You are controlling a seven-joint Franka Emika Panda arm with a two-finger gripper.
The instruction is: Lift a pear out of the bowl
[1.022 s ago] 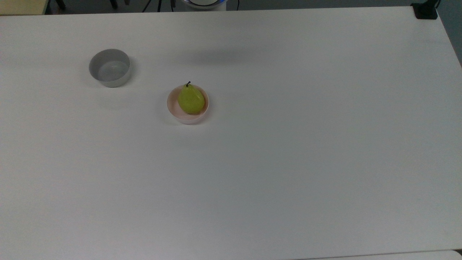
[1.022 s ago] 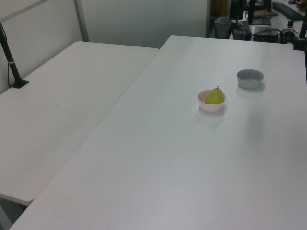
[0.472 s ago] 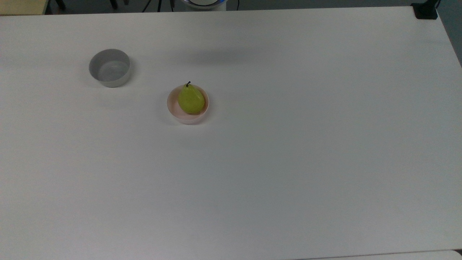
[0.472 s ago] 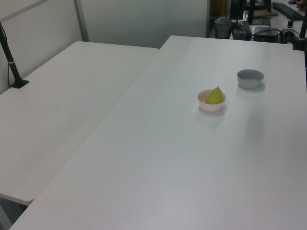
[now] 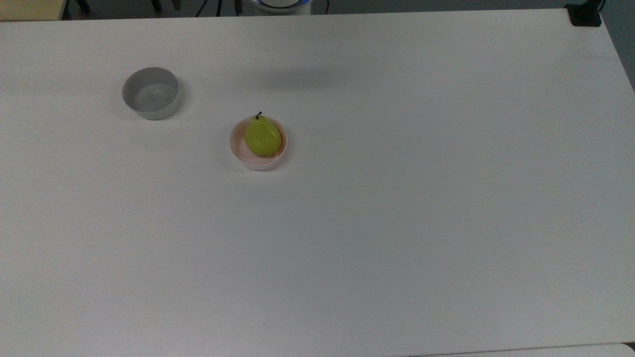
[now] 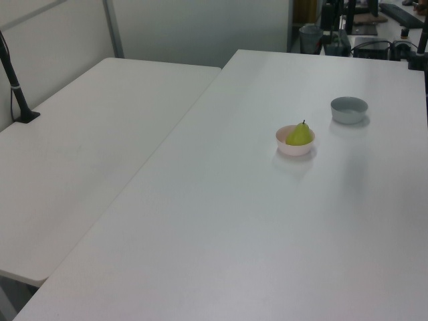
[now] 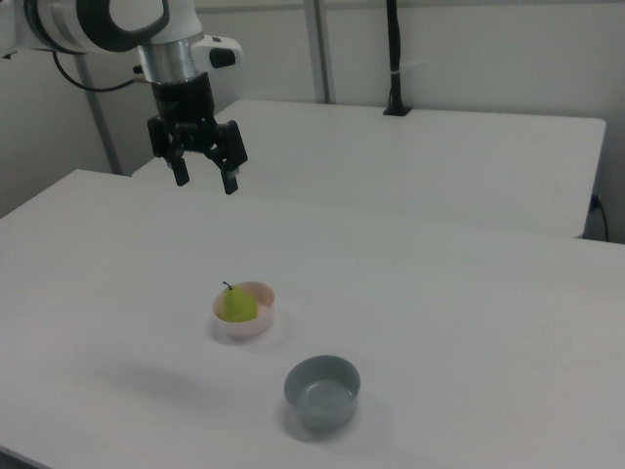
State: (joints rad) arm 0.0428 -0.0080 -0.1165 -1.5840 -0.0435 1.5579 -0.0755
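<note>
Right view: arm [image 7: 117, 24] raised, jaws spread & pointing down, high above pear [image 7: 234, 305] in bowl [image 7: 256, 320]

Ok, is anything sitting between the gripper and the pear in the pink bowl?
Nothing visible. In the right view the gripper hangs open, high above the table, with bare air down to the pear in the pink bowl. The grey bowl stands apart, off that path.

lab: bare white tables [image 6: 200, 221], robot arm [image 7: 146, 39], camera poles [image 7: 394, 59].
</note>
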